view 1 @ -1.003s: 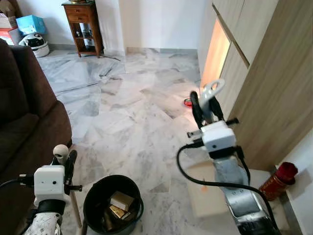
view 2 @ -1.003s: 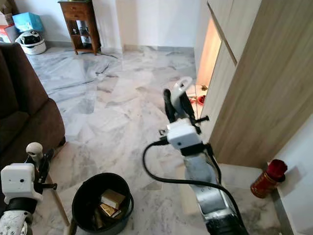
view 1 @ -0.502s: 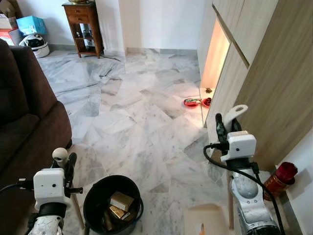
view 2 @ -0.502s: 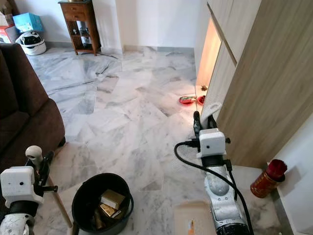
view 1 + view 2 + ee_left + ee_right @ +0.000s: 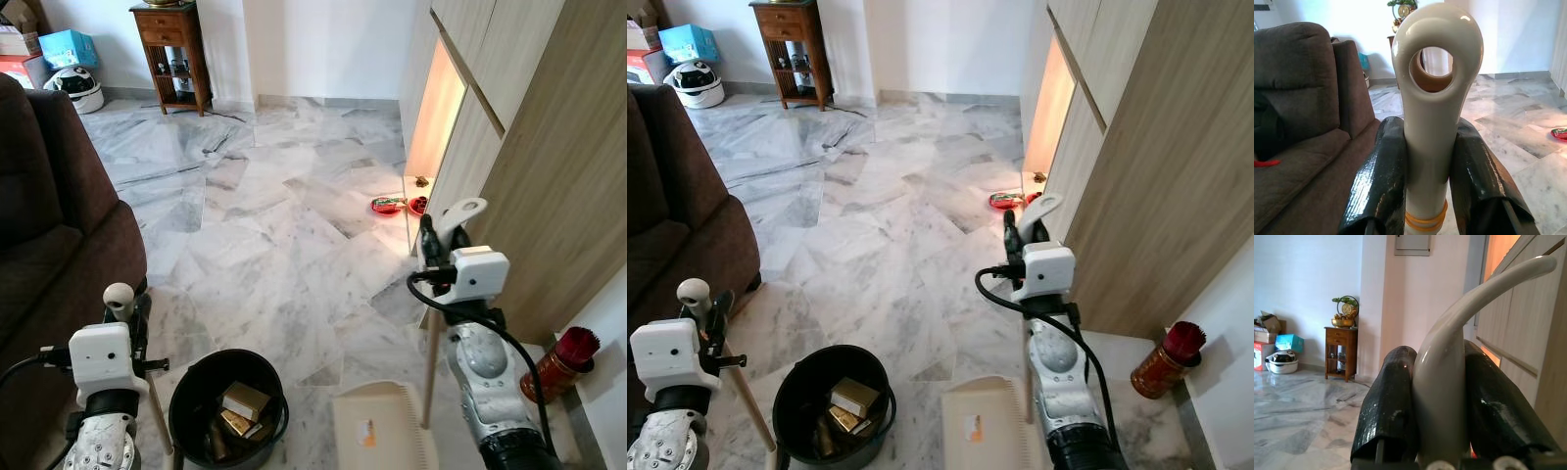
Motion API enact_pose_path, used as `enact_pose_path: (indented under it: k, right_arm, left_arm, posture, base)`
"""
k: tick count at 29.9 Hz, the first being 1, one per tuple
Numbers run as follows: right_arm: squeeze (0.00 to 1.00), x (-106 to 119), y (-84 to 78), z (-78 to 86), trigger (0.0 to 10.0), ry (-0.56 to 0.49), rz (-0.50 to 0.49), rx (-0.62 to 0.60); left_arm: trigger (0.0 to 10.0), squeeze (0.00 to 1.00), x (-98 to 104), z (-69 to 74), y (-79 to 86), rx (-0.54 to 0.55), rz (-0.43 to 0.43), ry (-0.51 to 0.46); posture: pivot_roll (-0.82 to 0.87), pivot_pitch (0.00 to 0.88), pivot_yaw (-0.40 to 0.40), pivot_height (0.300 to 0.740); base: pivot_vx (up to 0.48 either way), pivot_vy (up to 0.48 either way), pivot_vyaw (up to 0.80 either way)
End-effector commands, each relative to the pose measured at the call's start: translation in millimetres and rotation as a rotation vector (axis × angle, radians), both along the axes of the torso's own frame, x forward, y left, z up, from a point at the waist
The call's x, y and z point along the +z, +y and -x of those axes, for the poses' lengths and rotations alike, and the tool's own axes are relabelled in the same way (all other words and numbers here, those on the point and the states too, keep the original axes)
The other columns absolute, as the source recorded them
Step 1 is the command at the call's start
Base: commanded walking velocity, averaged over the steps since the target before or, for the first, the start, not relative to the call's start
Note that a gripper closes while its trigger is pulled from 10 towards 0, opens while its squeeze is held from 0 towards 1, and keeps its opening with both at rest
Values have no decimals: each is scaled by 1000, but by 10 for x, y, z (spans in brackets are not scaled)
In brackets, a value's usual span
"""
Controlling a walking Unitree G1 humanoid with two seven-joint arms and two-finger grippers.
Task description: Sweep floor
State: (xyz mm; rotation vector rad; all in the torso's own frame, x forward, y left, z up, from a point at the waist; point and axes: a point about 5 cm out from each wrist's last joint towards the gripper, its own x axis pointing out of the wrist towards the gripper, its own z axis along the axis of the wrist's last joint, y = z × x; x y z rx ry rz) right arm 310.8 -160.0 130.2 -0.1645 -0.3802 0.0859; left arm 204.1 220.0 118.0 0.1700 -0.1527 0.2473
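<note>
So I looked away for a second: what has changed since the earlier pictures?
The right claw, shut on the dustpan handle, shifted a little beside the cabinet and lowered; the dustpan now sits on the floor by the bucket. The left claw stayed clamped on the broom handle; the bucket did not move.

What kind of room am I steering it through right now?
Most likely a home living room: a brown sofa on the robot's left, polished marble floor, a small wooden side table by the far wall, and wood-panelled built-in cabinets along the right.
</note>
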Motion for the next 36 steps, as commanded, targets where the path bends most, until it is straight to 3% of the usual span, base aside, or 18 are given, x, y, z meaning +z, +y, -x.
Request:
enact_pose_path:
  k: [1,14,36]
  right_arm:
    - [0,67,32,-36,10000,-33,-3,17]
    - [0,-20,157,30,10000,2,-38,98]
    - [0,-72,140,79,10000,24,-46,106]
  left_arm:
    - [10000,0,88,-37,-35,-12,-7,-55]
    - [10000,0,98,-48,-107,-12,8,-81]
    - [10000,0,116,-51,-153,-26,-19,-88]
  posture:
    - [114,0,-3,740]
    - [110,0,1,740]
    - [112,0,2,740]
  base:
    - [0,0,0]
    - [0,0,0]
    - [0,0,0]
